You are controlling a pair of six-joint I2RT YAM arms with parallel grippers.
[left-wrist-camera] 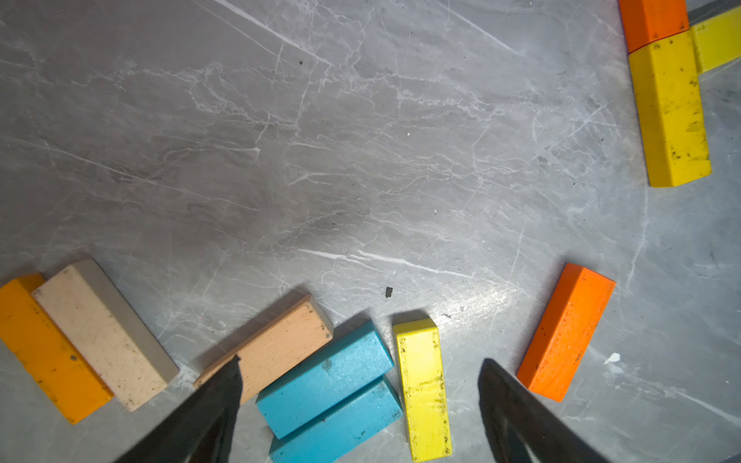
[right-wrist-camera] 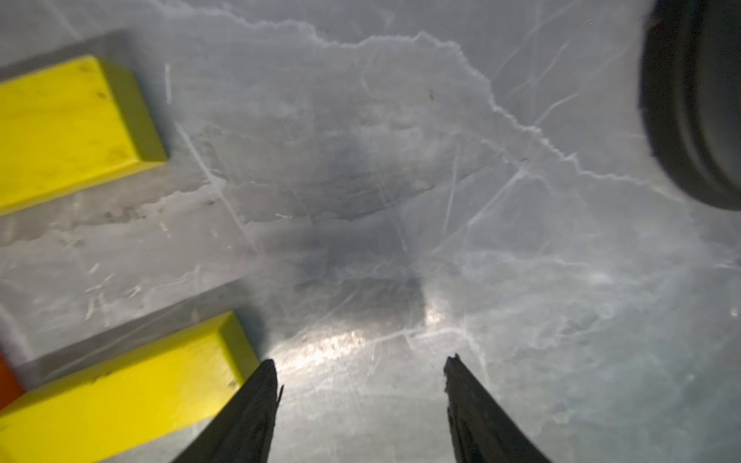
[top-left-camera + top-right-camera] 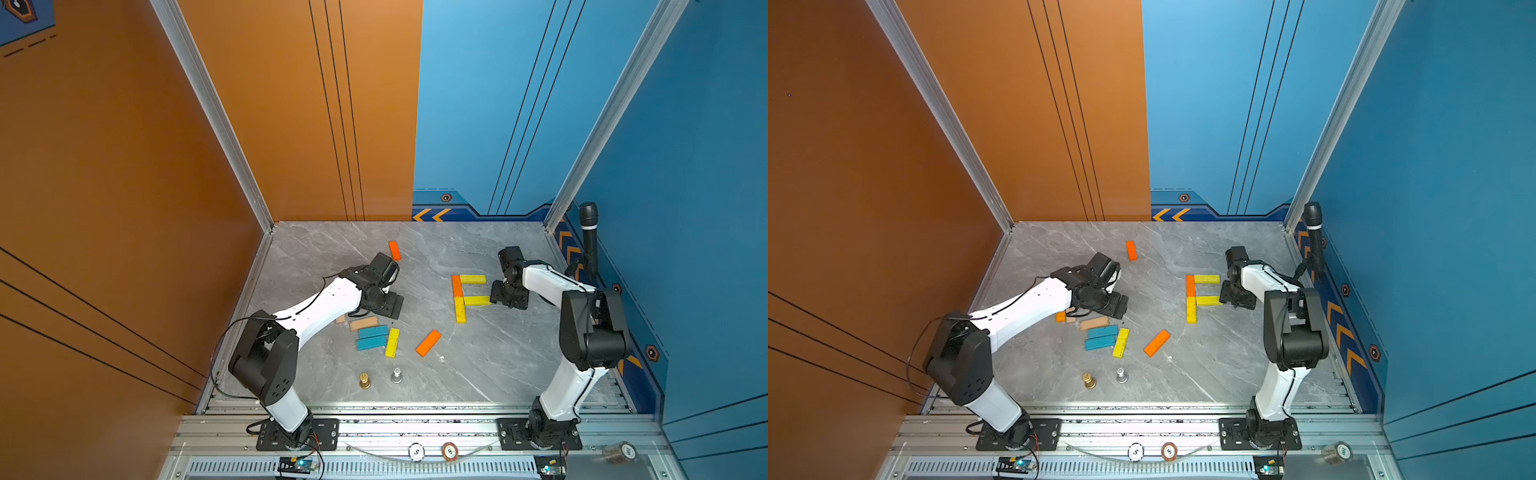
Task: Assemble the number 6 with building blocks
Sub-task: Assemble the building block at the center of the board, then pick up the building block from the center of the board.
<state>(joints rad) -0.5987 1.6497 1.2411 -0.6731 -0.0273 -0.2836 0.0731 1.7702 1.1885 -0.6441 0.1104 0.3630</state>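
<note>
We noted the left end effector (image 1: 361, 360) spread wide and empty above loose building blocks (image 3: 372, 337) left of the desk (image 3: 498, 365) centre. The right end effector (image 2: 361, 360), partly open, held nothing, just beside a yellow block (image 3: 476, 300) in the F-shaped arrangement (image 3: 456, 285) toward the right edge.

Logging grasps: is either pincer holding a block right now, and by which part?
Nothing is held: the left pincer and the right pincer both stand open and empty.

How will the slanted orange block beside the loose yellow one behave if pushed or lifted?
The orange block lies on its broad face, so it probably won't roll or tip. Squared edges suggest stiffness. On the smooth table it likely slides, perhaps swivelling.
</note>
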